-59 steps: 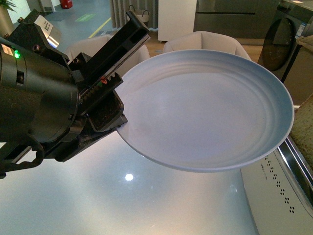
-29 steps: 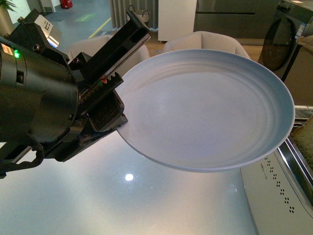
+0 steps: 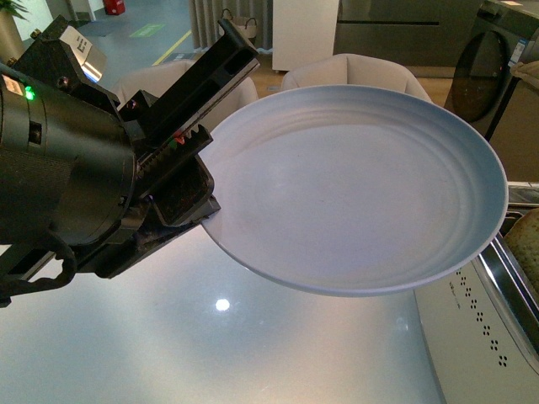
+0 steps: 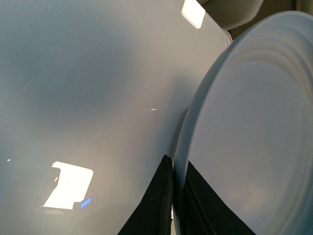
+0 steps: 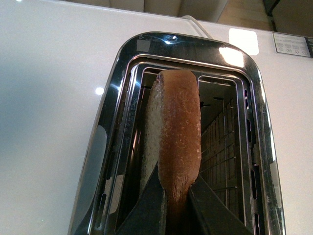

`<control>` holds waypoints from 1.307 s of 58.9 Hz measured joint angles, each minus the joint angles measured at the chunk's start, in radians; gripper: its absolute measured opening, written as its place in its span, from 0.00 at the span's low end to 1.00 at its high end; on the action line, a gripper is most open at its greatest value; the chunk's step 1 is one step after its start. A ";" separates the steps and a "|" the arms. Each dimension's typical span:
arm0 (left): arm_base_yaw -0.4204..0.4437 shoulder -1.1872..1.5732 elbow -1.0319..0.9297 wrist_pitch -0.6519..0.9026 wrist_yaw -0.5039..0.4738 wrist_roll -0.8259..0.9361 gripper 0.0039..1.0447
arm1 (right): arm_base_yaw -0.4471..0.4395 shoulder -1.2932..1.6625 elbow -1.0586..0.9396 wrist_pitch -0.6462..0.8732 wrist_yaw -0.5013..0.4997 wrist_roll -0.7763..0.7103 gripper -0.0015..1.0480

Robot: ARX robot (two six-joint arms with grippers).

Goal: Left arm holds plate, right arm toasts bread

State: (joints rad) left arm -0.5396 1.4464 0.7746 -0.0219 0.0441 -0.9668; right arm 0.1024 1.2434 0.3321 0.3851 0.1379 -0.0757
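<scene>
The pale blue-grey plate [image 3: 362,189] hangs level above the table, empty, with faint rings inside. The bulky black left arm [image 3: 67,168] with its green light fills the left of the front view. My left gripper [image 3: 198,181] is shut on the plate's left rim; in the left wrist view my left gripper [image 4: 177,196] pinches the plate [image 4: 244,127] edge between both jaws. My right gripper [image 5: 177,198] is shut on the bread [image 5: 176,142], held on edge, crust up, over the left slot of the chrome toaster [image 5: 110,117]. The bread [image 3: 527,244] barely shows in the front view.
The toaster's white side with vent holes [image 3: 476,337] stands at the right of the front view, under the plate's right rim. The glossy pale table [image 3: 210,353] lies below. Beige chairs [image 3: 358,67] and dark appliances [image 3: 488,67] stand behind it.
The bread has sunk lower at the right edge of the front view, beside the toaster's rim. The left arm and plate have stayed still.
</scene>
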 joint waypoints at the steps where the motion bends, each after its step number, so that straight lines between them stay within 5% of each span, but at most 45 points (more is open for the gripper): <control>1: 0.000 0.000 0.000 0.000 0.000 0.000 0.03 | 0.000 0.001 -0.002 0.003 0.000 0.002 0.10; 33: 0.000 0.000 0.000 0.000 0.000 0.000 0.03 | -0.072 -0.318 -0.124 -0.082 -0.086 0.101 0.93; 50: 0.000 0.000 0.000 0.000 0.000 0.000 0.03 | -0.084 -0.409 -0.142 -0.082 -0.091 0.128 0.91; 57: 0.000 -0.001 0.000 0.000 0.000 0.000 0.03 | -0.098 -0.340 -0.266 0.317 -0.134 0.101 0.74; 61: -0.002 -0.002 0.000 0.000 0.003 0.000 0.03 | -0.098 -0.363 -0.301 0.408 -0.136 0.096 0.64; 77: -0.002 -0.003 0.001 0.000 0.000 0.000 0.03 | -0.100 -0.555 -0.313 0.278 -0.136 0.083 0.22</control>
State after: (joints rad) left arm -0.5415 1.4433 0.7753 -0.0219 0.0441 -0.9668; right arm 0.0025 0.6884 0.0189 0.6636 0.0017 0.0074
